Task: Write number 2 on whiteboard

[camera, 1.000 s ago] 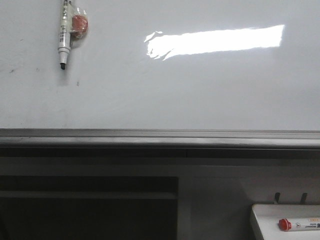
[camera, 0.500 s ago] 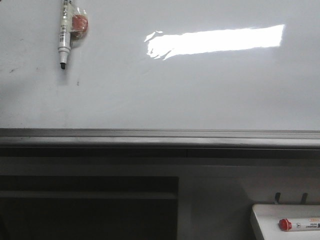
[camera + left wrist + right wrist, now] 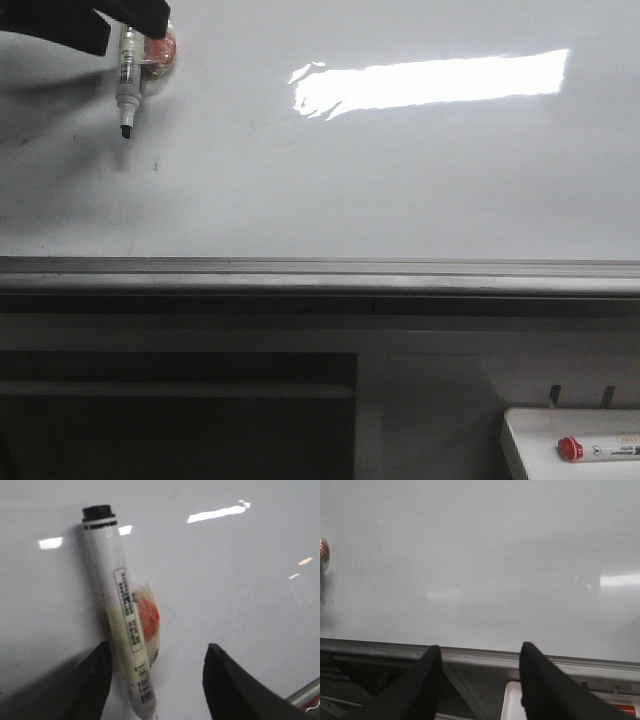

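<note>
Front view: whiteboard (image 3: 400,180) fills the upper half of the frame, glossy white, with a bright rectangular glare patch at upper right and a few faint dark specks at left. No drawn figure shows on it; the surface right of the marker is bare all the way to the frame's right edge. Grey metal frame edge (image 3: 320,268) runs straight across mid-frame, with dark shelving below it. White tray (image 3: 530,430) sits at lower right, well apart from the board's marker, holding a red-capped marker (image 3: 600,448).

Board marker (image 3: 127,80) hangs at upper left, upright, black tip down, stuck to the board by a clear tape wad with an orange-red blob (image 3: 160,48) just beside its barrel.

Left gripper (image 3: 125,15) enters from the upper left corner, dark, overlapping the marker's top end. Left wrist view: fingers spread wide, one finger (image 3: 92,687) just beside the barrel of the marker (image 3: 117,610), the other well clear on the far side of the orange blob; not closed on it.

Right wrist view: right gripper (image 3: 477,680) is spread apart, holding nothing, fingers framing the board's lower edge and a corner of the tray.
</note>
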